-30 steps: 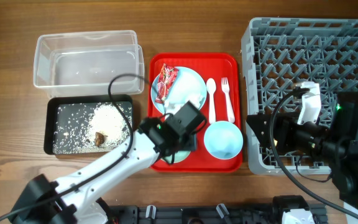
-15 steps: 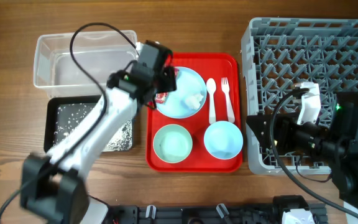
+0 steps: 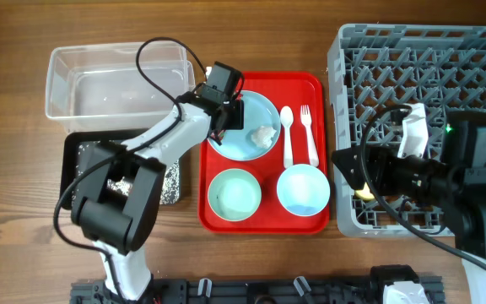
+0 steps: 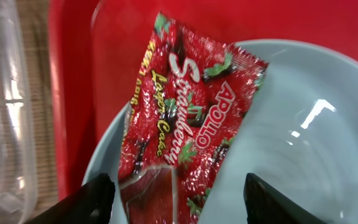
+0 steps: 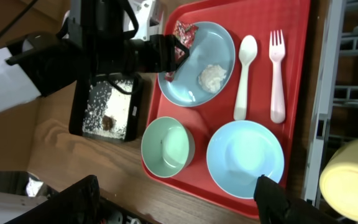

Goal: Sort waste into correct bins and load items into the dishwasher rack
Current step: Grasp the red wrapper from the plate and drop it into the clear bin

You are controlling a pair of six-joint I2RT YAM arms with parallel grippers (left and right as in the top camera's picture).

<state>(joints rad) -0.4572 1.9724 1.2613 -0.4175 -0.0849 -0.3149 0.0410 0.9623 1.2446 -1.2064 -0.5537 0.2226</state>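
Note:
The red snack wrapper [image 4: 185, 118] lies on the left part of the light-blue plate [image 3: 247, 143], with the white tissue [image 3: 262, 135] beside it. My left gripper [image 4: 179, 199] is open, with its fingers on either side of the wrapper's near end; from overhead the left gripper [image 3: 229, 108] is over the plate's back left. My right gripper [image 5: 179, 205] is open and empty, and from overhead it [image 3: 351, 167] is at the left edge of the grey rack [image 3: 445, 67]. A yellow cup [image 5: 353, 180] sits in the rack.
The red tray [image 3: 310, 221] also holds a white spoon [image 3: 287, 135], a fork [image 3: 309, 135], a mint-green bowl [image 3: 234, 193] and a light-blue bowl [image 3: 302, 189]. The clear tub [image 3: 99, 84] is at the back left. The black tray [image 3: 67, 169] holds rice [image 5: 104, 99] and a brown scrap.
My left gripper has moved from the front of the red tray, uncovering the mint-green bowl, back to the plate, over the wrapper. My right arm has barely moved.

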